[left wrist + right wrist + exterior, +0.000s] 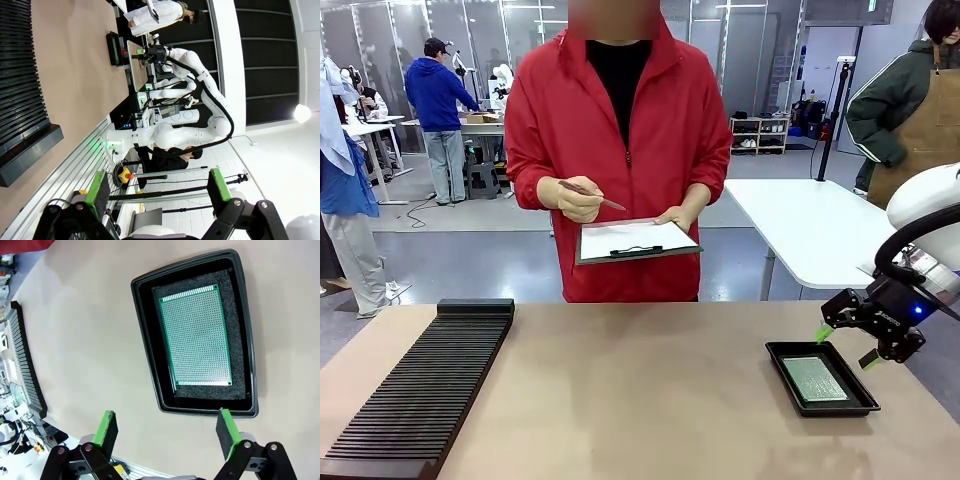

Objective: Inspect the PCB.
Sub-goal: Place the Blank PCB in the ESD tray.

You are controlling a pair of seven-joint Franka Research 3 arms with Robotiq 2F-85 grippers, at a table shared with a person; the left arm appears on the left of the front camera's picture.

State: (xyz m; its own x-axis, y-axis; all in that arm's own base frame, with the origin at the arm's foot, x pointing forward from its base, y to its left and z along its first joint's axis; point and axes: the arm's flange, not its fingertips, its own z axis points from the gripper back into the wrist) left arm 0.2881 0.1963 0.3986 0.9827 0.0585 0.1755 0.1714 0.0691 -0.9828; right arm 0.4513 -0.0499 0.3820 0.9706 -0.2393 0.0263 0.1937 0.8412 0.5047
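Observation:
The PCB (814,379) (196,336), green with a pale dotted face, lies flat on dark foam in a shallow black tray (779,365) (145,332) at the table's right. My right gripper (847,345) (167,432) hovers open just above and to the right of the tray, nothing between its green pads. In the left wrist view my left gripper (157,192) is open and empty, well away from the table's edge; the tray (109,49) and the right gripper (141,54) appear small in the distance.
A person in a red jacket stands across the table holding a dark clipboard (635,242) with white paper and a pen (590,194). A long black ribbed rack (425,385) (22,90) (27,360) runs along the table's left side. Bare tan tabletop (640,390) lies between rack and tray.

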